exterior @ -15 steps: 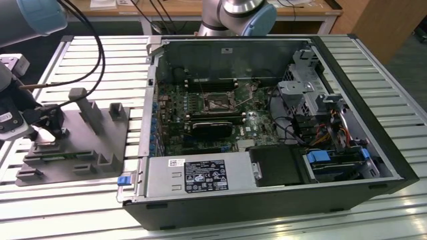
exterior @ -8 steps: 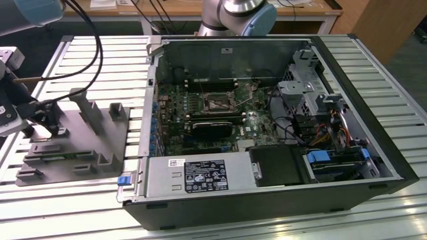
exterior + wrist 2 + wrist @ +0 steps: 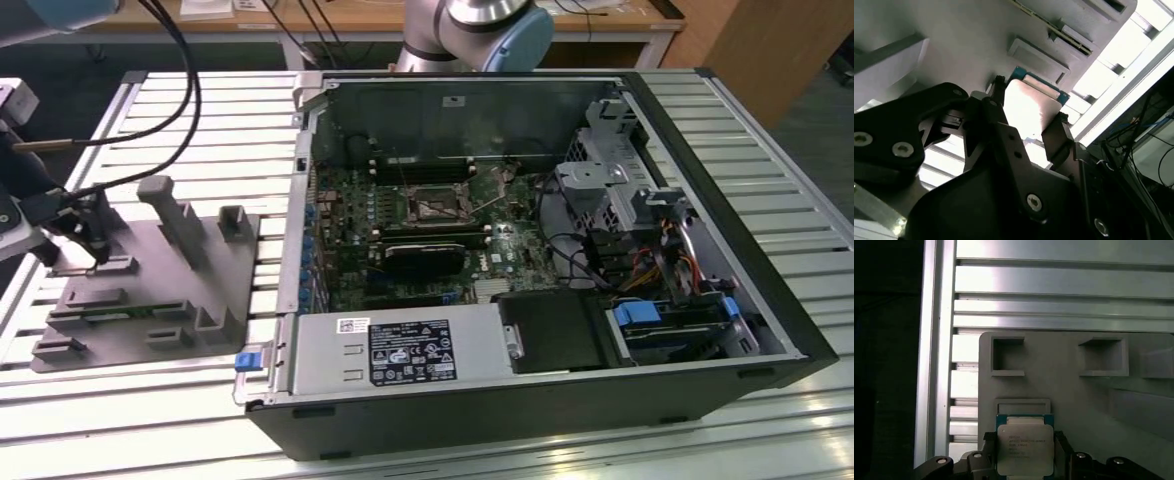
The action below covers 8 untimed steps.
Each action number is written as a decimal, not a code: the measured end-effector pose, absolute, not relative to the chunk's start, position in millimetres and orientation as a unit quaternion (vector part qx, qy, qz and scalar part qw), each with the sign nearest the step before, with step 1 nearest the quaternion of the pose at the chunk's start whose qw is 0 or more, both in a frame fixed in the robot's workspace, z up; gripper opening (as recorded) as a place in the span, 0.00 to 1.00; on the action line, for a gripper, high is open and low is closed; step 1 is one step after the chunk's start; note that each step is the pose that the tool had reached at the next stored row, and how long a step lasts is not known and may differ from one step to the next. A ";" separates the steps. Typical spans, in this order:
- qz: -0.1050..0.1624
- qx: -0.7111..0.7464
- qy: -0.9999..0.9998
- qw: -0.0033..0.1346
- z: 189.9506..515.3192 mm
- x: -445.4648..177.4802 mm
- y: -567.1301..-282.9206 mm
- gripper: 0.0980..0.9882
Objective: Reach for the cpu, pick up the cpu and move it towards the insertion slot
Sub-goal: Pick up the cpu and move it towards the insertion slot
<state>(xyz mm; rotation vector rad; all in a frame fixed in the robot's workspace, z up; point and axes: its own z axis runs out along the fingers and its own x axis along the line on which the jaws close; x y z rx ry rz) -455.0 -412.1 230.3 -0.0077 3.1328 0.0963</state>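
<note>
The cpu [image 3: 1025, 447] sits between the gripper [image 3: 1025, 440] fingers [image 3: 1054, 137], silvery top facing the first wrist view and a thin green edge showing at its far side. In both wrist views the dark fingers press against two opposite edges, so I'd call the gripper closed on the cpu [image 3: 1031, 107]. Whether the chip has come clear of the surface under it, I cannot tell.

By my reckoning the reach is done and the grasp is made. The carry has hardly begun, if at all. In the exterior view the gripper [image 3: 80, 235] hangs over the grey tray [image 3: 147, 300] at that view's left. That is well apart from the slot [image 3: 435, 207].

The tray [image 3: 1079, 405] lies on the slatted table [image 3: 200, 130] with upright posts rising from it. Just beyond the cpu there is a shallow framed seat. Farther off, two square pockets [image 3: 1008, 357] have nothing in them that I can see.

The open case [image 3: 534, 400] lies on its side beside the tray. Inside it is the green board [image 3: 347, 240] with the slot near its middle, a metal frame around a dark centre. A long black block [image 3: 424, 257] lies near the slot. A power supply [image 3: 400, 350] fills the near corner. Cables [image 3: 654, 265] and drive bays crowd the side at the exterior view's right.
</note>
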 end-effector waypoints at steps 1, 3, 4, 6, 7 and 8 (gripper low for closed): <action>0.031 -0.002 1.000 0.004 233.0 -455.1 -412.1 0.50; 0.031 -0.002 1.000 0.004 240.9 -455.0 -412.1 0.50; 0.031 -0.002 1.000 0.004 243.6 -455.1 -412.1 0.50; 0.031 -0.002 1.000 0.004 249.1 -455.0 -412.1 0.50; 0.031 -0.002 1.000 0.004 251.7 -455.0 -412.1 0.50; 0.031 -0.002 1.000 0.004 254.5 -455.0 -412.1 0.50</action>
